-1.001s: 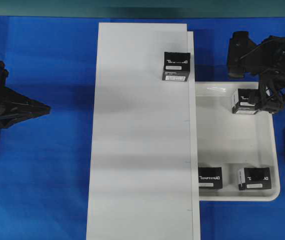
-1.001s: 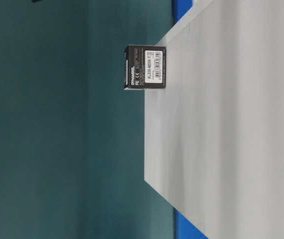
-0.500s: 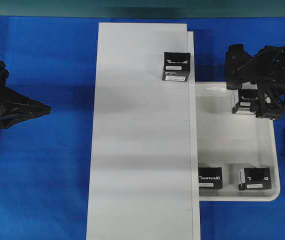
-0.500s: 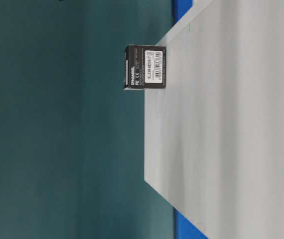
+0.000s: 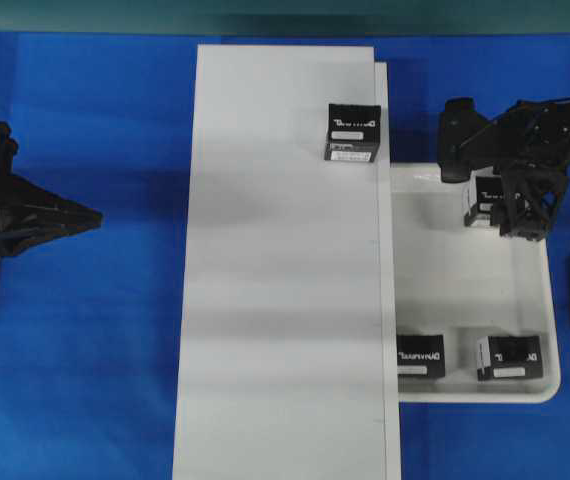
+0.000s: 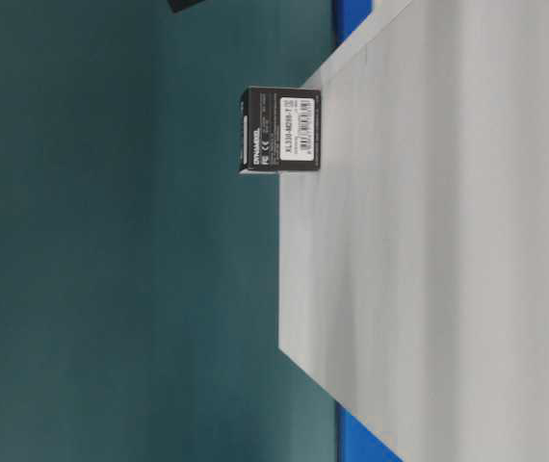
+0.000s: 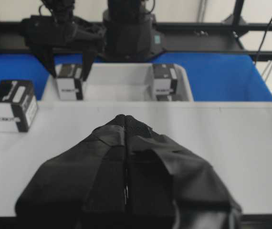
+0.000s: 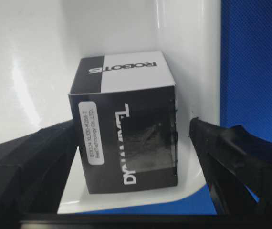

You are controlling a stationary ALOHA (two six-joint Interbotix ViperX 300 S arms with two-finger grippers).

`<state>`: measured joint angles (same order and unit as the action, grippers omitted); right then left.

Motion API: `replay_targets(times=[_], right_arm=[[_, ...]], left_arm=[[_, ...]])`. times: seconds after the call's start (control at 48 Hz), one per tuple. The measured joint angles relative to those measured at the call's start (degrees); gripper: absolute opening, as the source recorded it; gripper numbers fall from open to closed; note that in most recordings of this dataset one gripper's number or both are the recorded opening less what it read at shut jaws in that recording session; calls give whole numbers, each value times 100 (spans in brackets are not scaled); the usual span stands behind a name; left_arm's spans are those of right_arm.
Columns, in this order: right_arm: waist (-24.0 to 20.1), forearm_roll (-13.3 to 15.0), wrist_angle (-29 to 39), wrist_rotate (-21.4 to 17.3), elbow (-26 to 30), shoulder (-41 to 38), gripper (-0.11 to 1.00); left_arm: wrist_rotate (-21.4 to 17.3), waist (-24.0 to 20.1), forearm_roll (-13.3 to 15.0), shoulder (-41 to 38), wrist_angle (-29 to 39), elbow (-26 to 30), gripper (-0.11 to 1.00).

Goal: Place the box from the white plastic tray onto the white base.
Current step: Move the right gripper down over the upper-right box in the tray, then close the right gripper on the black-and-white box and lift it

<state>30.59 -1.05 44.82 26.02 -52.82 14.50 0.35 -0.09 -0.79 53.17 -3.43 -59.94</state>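
In the far right corner of the white plastic tray (image 5: 465, 290) stands a black box (image 5: 479, 198) with white lettering. My right gripper (image 5: 510, 208) hangs over it, open. In the right wrist view the box (image 8: 126, 124) sits between the fingers of that gripper (image 8: 133, 123); a gap shows at the right finger (image 8: 236, 157). Another box (image 5: 352, 132) stands on the white base (image 5: 285, 260) near its far right edge. My left gripper (image 5: 75, 215) stays left of the base; its jaws (image 7: 125, 117) are shut on nothing.
Two more boxes (image 5: 420, 355) (image 5: 510, 357) stand along the tray's near rim. The tray lies against the base's right edge on the blue table (image 5: 95, 380). The tray's corner wall (image 8: 188, 57) is close behind and beside the box.
My right gripper has shifted left and come down over the box in the tray's far corner, so its open fingers now flank it. The boxes and the left arm have not moved.
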Motion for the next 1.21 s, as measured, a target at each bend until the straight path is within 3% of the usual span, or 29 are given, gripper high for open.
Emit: replay_targets(times=[0.5,0.605,0.75,1.209], right_arm=[[-9,-26,-26,-53,-35,0,98],[-53,-79,9,-141,-62,0,88],[-202,-97,18,-202,-114,9,59],[-290,-141,167,-466,-62,70,58]], left_arm=[[0,0,-9,0,35,0,-7],[0,0,-9,0,70,0,-7],[0,0,0,0,62,0,-7],[0,0,0,0,70,0,-7]])
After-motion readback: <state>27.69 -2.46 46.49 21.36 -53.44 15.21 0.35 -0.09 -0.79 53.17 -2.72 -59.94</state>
